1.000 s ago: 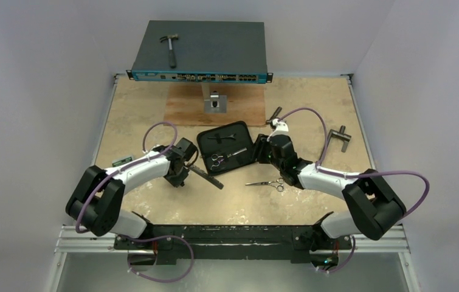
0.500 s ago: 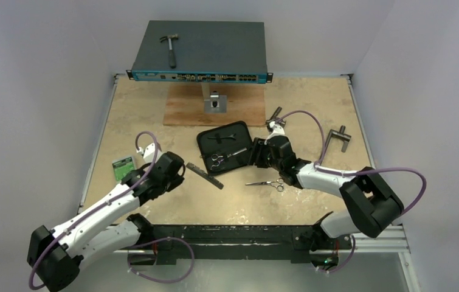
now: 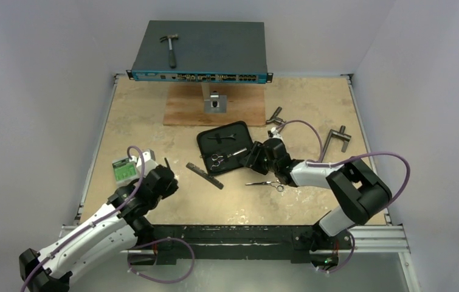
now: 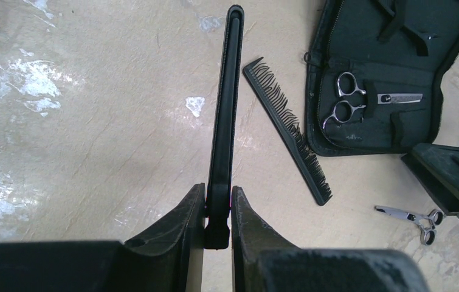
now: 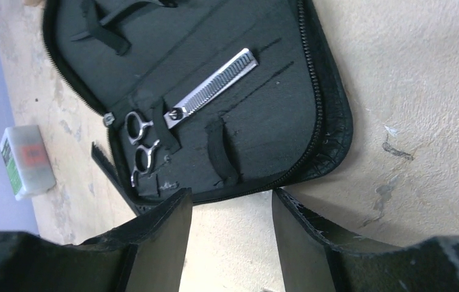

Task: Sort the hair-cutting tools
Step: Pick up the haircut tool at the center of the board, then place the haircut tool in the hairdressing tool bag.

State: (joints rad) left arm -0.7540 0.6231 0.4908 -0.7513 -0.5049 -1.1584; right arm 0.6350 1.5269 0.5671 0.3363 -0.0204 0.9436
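The left gripper (image 4: 219, 212) is clamped on the hair clip (image 4: 227, 103) near the table's (image 3: 312, 100) left edge. The right gripper (image 5: 231, 210) gapes empty over the open case's (image 5: 287, 128) near rim

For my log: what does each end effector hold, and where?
Left end effector pinches the thin black hair clip by one end; right end effector holds nothing.

L arm (image 3: 93, 228) stretched out low from its base, angled fwd. L gripper (image 4: 217, 204) pinched tight on thin black hair clip (image 4: 227, 109), which sticks straight out ahead. R arm (image 3: 336, 176) bent sharply at elbow, forearm reaching inward. R gripper (image 5: 231, 204) has jaws wide apart, nothing btwn.
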